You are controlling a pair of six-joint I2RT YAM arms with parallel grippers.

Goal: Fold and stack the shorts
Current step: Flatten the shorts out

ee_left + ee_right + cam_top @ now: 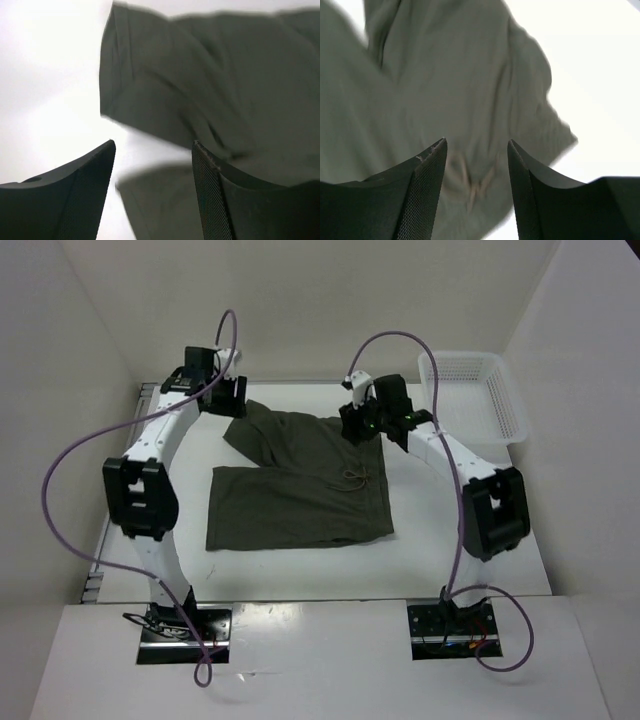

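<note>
Spotted shorts (300, 502) spread at centre of desk (450, 550) | found left claw (152, 195) wide, empty | found right claw (476, 192) wide, empty, above shorts

White mesh basket (478, 390) just right of the right claw (356, 426), on the table's far right corner, close to the side wall. White table (300, 575) under the right claw and the left claw (238, 398). Plain white walls (330, 310) behind and beside both.
</note>
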